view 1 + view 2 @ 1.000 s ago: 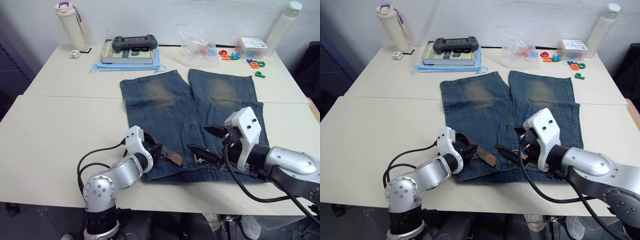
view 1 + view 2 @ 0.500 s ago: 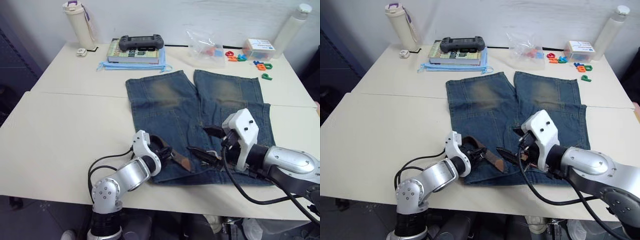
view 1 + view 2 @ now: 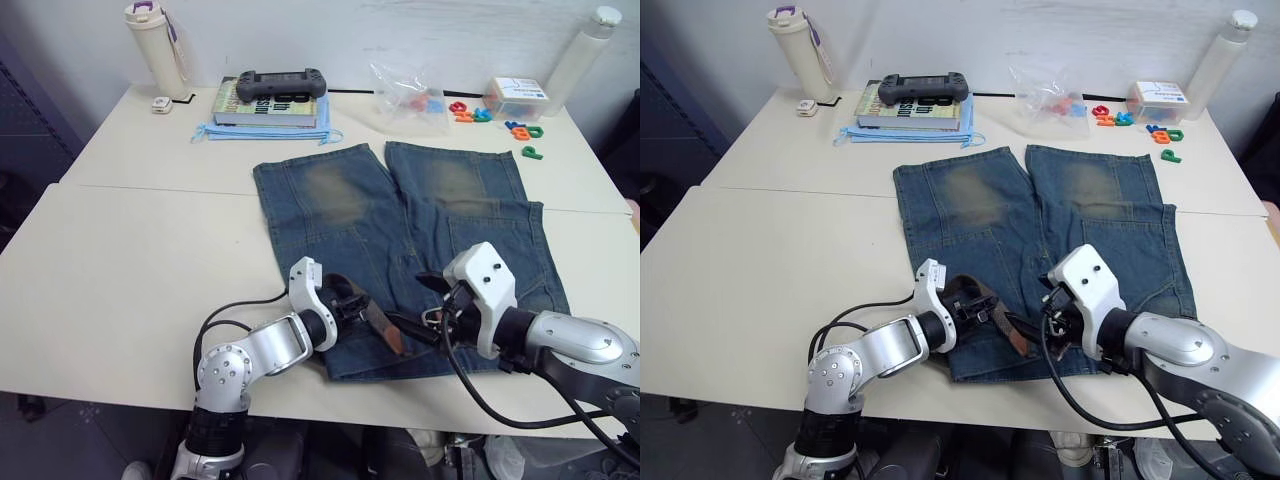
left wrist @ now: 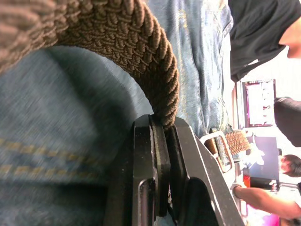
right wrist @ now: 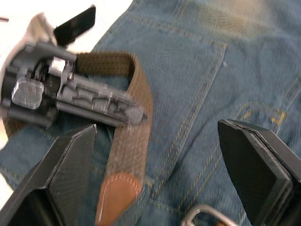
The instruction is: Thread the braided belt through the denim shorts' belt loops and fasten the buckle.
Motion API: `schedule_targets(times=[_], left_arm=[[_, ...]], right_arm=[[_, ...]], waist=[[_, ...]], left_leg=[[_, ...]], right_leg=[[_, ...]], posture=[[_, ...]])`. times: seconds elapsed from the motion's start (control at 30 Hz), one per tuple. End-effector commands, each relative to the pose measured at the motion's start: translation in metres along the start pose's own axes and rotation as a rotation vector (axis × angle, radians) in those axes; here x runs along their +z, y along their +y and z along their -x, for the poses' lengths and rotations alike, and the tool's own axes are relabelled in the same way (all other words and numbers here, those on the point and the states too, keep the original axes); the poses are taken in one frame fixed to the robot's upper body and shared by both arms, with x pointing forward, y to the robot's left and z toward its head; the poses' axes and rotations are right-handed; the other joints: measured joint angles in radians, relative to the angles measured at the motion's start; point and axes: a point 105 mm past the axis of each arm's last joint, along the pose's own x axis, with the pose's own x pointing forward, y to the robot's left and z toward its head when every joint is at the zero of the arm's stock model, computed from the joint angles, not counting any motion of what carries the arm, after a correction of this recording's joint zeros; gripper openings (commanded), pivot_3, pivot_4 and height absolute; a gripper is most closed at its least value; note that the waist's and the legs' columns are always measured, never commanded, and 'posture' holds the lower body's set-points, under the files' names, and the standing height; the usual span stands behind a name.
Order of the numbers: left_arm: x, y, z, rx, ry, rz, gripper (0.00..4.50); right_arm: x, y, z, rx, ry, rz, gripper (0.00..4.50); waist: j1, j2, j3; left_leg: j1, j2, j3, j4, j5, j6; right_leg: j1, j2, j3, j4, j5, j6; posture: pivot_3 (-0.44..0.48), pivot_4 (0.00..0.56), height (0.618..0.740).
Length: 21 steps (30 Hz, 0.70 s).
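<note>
The denim shorts (image 3: 400, 220) lie flat on the table, waistband toward the front edge. I cannot make out the belt loops. My left gripper (image 3: 350, 305) is over the waistband and shut on the braided belt (image 4: 141, 52). The belt arches up from its fingers (image 4: 160, 141). The belt's tan tip (image 3: 393, 340) lies on the denim, pointing toward my right gripper (image 3: 420, 303). That gripper is open, its fingers either side of the strap (image 5: 127, 146). The silver buckle (image 5: 202, 214) lies near its palm, ungripped.
Along the table's back edge stand a cream bottle (image 3: 160, 45), a book with a game controller (image 3: 280, 85) on a blue cloth, a plastic bag (image 3: 410, 90), a small box (image 3: 518, 95), coloured letters (image 3: 525, 130) and a white bottle (image 3: 580, 45).
The camera has shifted. My left gripper has carried the belt to the right along the waistband, bringing its tip closer to the right gripper. The right gripper has dropped slightly nearer the front edge.
</note>
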Motion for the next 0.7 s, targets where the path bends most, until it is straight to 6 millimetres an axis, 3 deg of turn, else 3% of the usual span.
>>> schedule_targets(times=[0.03,0.37,0.7], left_arm=[[0.002,-0.003,-0.001,-0.023,-0.001,-0.012,0.00],[0.003,-0.003,-0.001,-0.026,0.014,-0.065,0.00],[0.015,0.005,0.007,0.003,-0.004,-0.135,0.00]], right_arm=[[0.004,0.002,0.011,-0.020,0.001,0.102,4.38],[-0.051,-0.002,0.012,-0.062,0.232,0.417,4.38],[-0.053,0.019,-0.010,-0.008,0.163,0.480,4.38]], waist=[[0.000,0.000,0.000],[0.000,0.000,0.000],[-0.014,-0.003,-0.002]], left_leg=[[0.000,0.000,0.000,0.000,0.000,0.000],[0.001,0.000,0.000,0.000,0.000,-0.001],[0.002,0.001,0.000,0.000,0.002,-0.003]], right_leg=[[0.000,0.000,0.000,0.000,0.000,0.000],[0.000,0.000,0.000,0.000,0.000,0.000],[0.001,0.001,0.000,0.002,0.000,0.000]], posture=[[0.000,0.150,0.659],[0.000,0.150,0.659],[0.000,0.150,0.659]])
